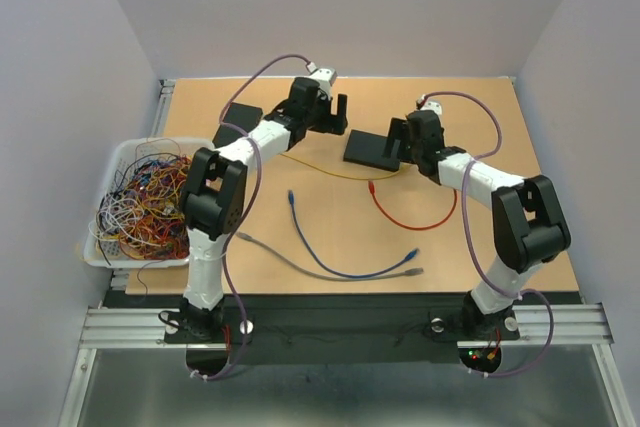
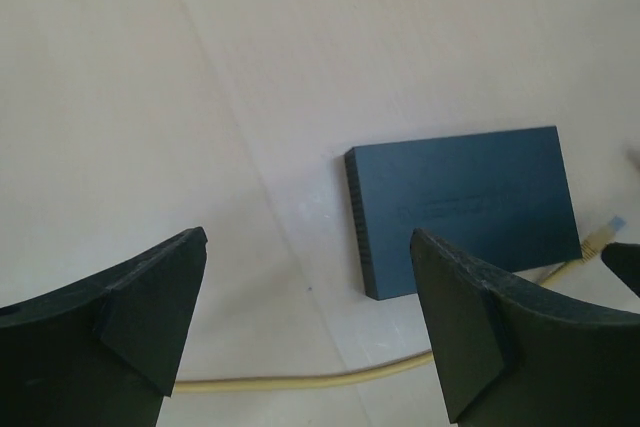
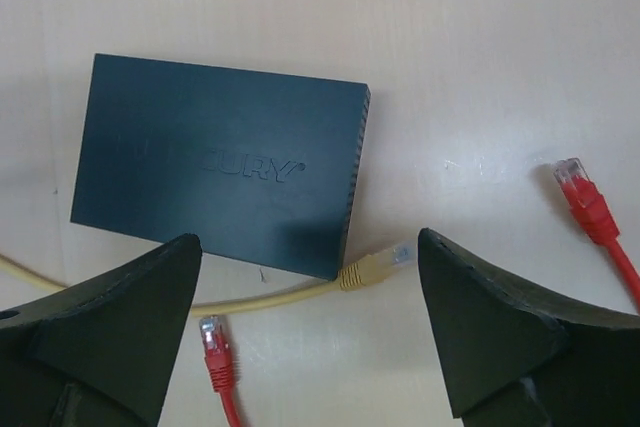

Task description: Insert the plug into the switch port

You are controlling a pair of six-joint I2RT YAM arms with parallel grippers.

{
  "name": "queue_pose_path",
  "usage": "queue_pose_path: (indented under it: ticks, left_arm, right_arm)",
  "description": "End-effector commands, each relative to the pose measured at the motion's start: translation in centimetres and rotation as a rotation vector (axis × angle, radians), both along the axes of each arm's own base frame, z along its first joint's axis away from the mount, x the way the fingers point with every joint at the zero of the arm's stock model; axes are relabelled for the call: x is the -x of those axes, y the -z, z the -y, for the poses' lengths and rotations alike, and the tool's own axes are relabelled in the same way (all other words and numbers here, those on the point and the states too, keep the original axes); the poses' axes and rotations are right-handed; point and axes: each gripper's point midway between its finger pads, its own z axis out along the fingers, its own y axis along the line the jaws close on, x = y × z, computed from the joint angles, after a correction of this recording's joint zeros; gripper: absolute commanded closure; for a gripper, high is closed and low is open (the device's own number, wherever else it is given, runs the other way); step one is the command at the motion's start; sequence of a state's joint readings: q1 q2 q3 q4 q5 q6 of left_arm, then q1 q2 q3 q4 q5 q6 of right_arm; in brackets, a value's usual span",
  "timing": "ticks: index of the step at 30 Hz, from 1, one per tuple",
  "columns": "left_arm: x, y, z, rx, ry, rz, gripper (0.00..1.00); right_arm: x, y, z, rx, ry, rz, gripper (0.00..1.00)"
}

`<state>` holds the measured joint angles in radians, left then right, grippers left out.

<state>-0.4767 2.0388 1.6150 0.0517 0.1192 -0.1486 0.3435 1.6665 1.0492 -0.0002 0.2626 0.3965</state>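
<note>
**Both grippers wide open near switch; yellow plug loose on bench**

Hidden / unclear: The ports of the switch are not shown in any view. Only its flat top and two ribbed sides are seen by the wrist cams. In the top view its right end is covered by the right gripper. A second dark box near the far-left corner of the bench is partly covered by the left arm, and no detail can be made out on it. The bin at the left edge is filled with a tangle in which single cables cannot be told apart.

Writing: Embossed letters are seen on the switch top. "CURY" can be read in the right wrist view, and the letters before it are lost in shadow. In the left wrist view the embossing is too faint to read.

Pose: The left arm is stretched toward the far edge. The left gripper is held left of the switch, fingers wide apart, nothing between them. The right arm is bent in from the right. Its gripper's fingers are spread wide too, with nothing gripped.

Task thing: The yellow plug is lying on the bench at a corner of the switch, clear tip pointed away from it. Contact w/ the box cannot be told. Two red plugs are lying nearby. A blue cable and a grey cable are lying nearer the near edge.
</note>
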Motion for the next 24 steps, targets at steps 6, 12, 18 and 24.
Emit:
queue_pose_path:
  ticks: [6, 12, 18, 24]
  left_arm:
    - [-0.2, 1.2, 6.0, 0.164, 0.202, -0.035, 0.05]
    - [1.2, 3.3, 7.9, 0.189, 0.268, -0.094, 0.06]
    - [1.9, 4.7, 10.3, 0.211, 0.313, -0.126, 0.07]
    - [2.9, 5.0, 14.8, 0.271, 0.381, -0.161, 0.08]
  right_arm:
    - [-3.6, 3.2, -0.3, -0.067, -0.010, -0.065, 0.07]
    - [-3.6, 6.6, -1.0, -0.101, -0.025, -0.142, 0.15]
    - [-4.1, 8.3, -1.0, -0.102, -0.029, -0.170, 0.29]
    - [-5.0, 9.2, 1.4, -0.116, 0.025, -0.182, 0.39]
